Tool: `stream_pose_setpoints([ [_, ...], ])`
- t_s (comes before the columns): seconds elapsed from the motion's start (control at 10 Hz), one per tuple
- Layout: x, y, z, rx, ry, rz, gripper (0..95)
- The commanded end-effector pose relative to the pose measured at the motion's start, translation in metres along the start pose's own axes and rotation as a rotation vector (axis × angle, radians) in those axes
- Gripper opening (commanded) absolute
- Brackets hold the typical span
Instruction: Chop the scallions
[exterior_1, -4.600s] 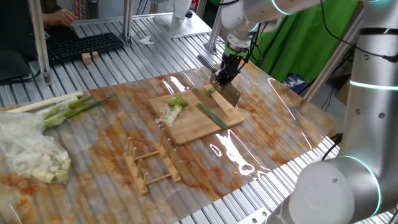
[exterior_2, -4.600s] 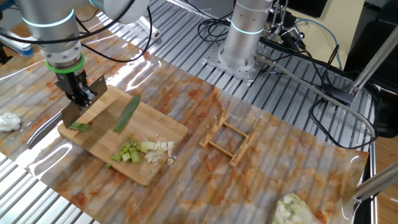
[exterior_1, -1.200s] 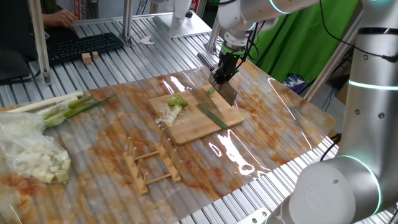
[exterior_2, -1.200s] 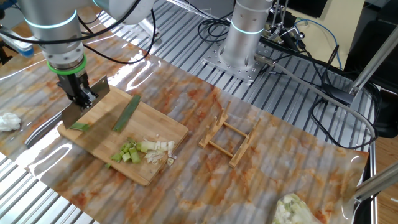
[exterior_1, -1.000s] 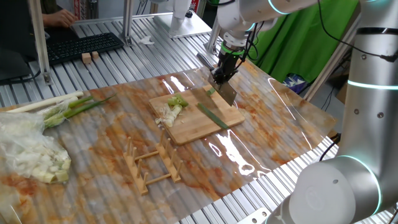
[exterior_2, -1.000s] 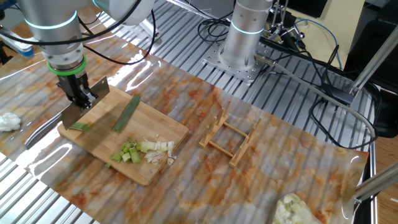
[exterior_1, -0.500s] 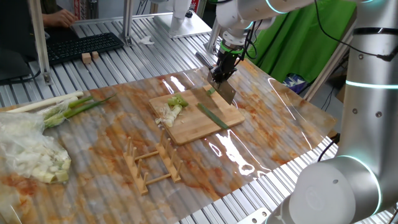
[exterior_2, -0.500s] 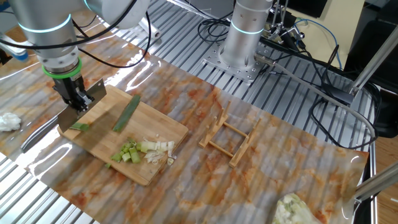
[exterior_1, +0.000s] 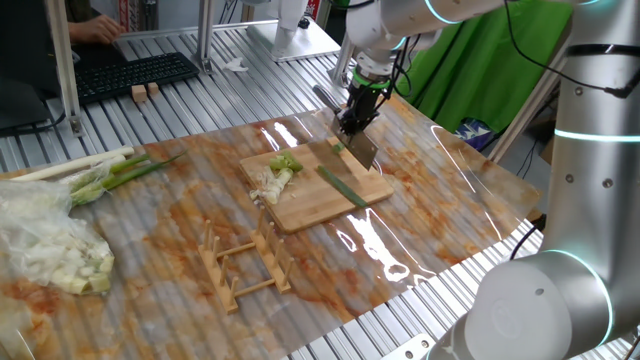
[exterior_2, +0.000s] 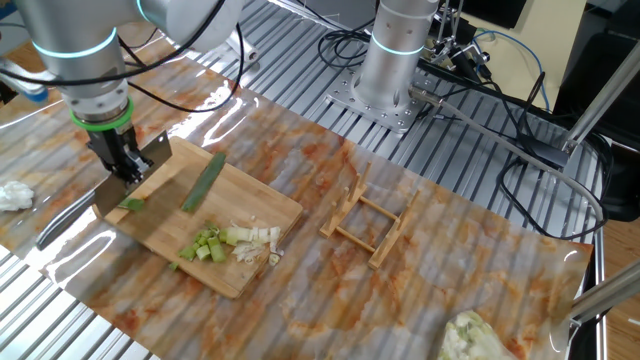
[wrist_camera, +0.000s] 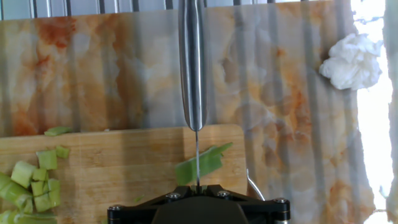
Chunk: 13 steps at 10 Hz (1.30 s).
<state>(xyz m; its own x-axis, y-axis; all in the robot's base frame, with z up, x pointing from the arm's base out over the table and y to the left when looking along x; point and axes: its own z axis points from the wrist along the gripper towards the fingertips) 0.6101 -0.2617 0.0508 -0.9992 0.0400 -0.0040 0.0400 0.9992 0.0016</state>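
One pincer (exterior_2: 122, 165) is clenched on a cleaver (exterior_2: 130, 178), its blade held over the left corner of the cutting board (exterior_2: 205, 225) left of centre in the other fixed view. Scallions (exterior_2: 203, 182) lie on that board: a long green leaf near the blade and chopped bits (exterior_2: 232, 243) toward the board's lower edge. A wooden rack (exterior_2: 368, 220) stands on the tabletop (exterior_2: 450, 260) to the right.

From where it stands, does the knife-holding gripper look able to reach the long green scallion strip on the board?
Probably yes. The gripper, shut on the cleaver, stands at the cutting board corner, and nothing lies between it and the long green strip nearby.
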Motion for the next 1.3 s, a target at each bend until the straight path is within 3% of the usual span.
stream_pose_setpoints([
  [0.1, -0.004, 0.005, 0.016, -0.015, -0.007, 0.001, 0.0],
  [0.2, -0.006, 0.008, 0.029, -0.022, -0.018, 0.002, 0.0],
  [0.3, -0.007, 0.009, 0.033, -0.020, -0.018, 0.001, 0.0],
  [0.5, -0.006, 0.005, 0.014, 0.003, 0.019, -0.009, 0.0],
  [0.6, -0.003, 0.001, -0.002, 0.010, 0.029, -0.009, 0.0],
  [0.7, 0.000, 0.000, -0.009, 0.005, 0.028, -0.004, 0.0],
  [1.1, 0.001, -0.003, -0.016, 0.009, 0.016, -0.010, 0.0],
  [1.3, -0.001, -0.012, -0.013, 0.007, 0.014, -0.032, 0.0],
])
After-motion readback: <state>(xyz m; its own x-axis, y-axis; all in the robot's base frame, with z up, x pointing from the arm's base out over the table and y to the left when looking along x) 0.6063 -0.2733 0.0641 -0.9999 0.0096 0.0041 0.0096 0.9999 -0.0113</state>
